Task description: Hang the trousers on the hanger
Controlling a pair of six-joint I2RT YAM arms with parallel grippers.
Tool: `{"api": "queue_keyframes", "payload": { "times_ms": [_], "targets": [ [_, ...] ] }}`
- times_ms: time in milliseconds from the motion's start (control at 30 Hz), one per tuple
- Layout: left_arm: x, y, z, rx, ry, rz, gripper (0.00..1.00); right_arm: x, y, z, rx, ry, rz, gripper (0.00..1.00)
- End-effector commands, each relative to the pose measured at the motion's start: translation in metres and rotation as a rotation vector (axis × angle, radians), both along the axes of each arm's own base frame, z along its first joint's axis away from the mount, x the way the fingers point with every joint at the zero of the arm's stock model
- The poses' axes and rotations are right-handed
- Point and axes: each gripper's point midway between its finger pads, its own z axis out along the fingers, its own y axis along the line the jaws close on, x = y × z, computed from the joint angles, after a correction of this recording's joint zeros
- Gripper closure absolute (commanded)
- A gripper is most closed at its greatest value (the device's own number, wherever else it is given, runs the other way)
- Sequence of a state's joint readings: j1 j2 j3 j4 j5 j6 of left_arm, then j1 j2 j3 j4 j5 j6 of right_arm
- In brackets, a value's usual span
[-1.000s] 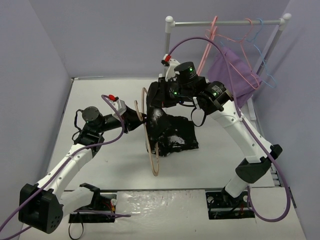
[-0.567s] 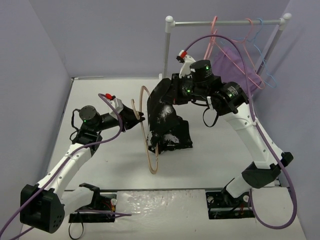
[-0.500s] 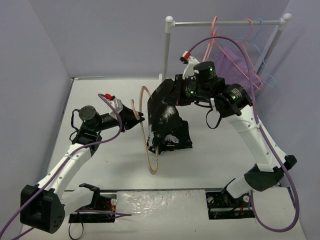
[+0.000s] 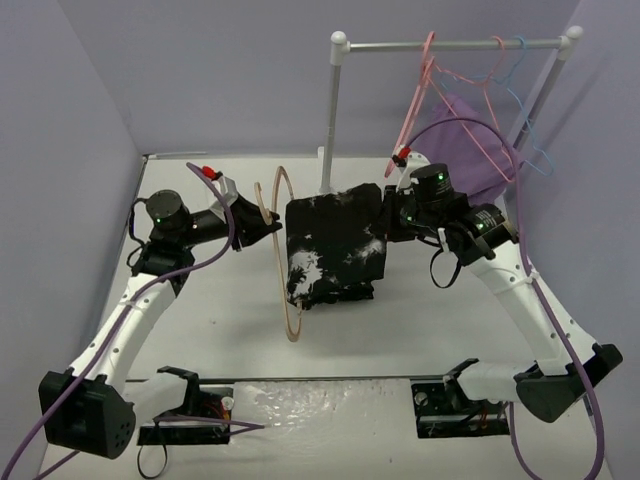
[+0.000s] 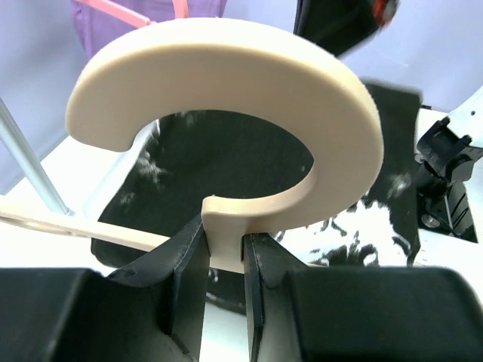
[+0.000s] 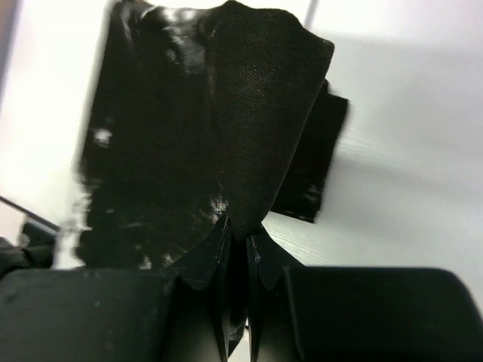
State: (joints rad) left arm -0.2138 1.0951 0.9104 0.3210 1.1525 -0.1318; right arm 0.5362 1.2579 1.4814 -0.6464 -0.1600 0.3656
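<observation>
The black, white-speckled trousers (image 4: 335, 250) lie on the table's middle, pinched at their upper right corner by my right gripper (image 4: 385, 215), which is shut on the fabric (image 6: 256, 151). The beige hanger (image 4: 283, 255) stands upright just left of the trousers, its lower loop reaching down near the table. My left gripper (image 4: 252, 213) is shut on the hanger's neck below the hook (image 5: 226, 113), seen close in the left wrist view with the trousers (image 5: 241, 166) behind it. In the right wrist view the cloth drapes away from the jaws.
A white clothes rail (image 4: 450, 44) stands at the back right on a post (image 4: 330, 120). On it hang a thick pink hanger (image 4: 415, 90), thin pink and blue wire hangers (image 4: 515, 80) and a purple cloth (image 4: 465, 140). Purple walls close in both sides.
My right gripper has drawn the held corner of the trousers right, so they now lie spread. My left gripper has moved the hanger slightly left and back.
</observation>
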Motion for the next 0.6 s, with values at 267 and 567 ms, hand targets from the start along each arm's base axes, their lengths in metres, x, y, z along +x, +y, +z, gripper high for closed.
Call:
{"api": "queue_keyframes", "payload": {
  "times_ms": [267,567],
  "targets": [
    [0.002,0.014,0.054,0.057,-0.234,0.049,1.00,0.017,-0.007,0.030,0.011,-0.133,-0.040,1.00],
    [0.010,0.012,0.021,0.030,-0.159,0.063,1.00,0.010,0.021,0.161,0.237,-0.339,0.078,1.00]
  ]
}}
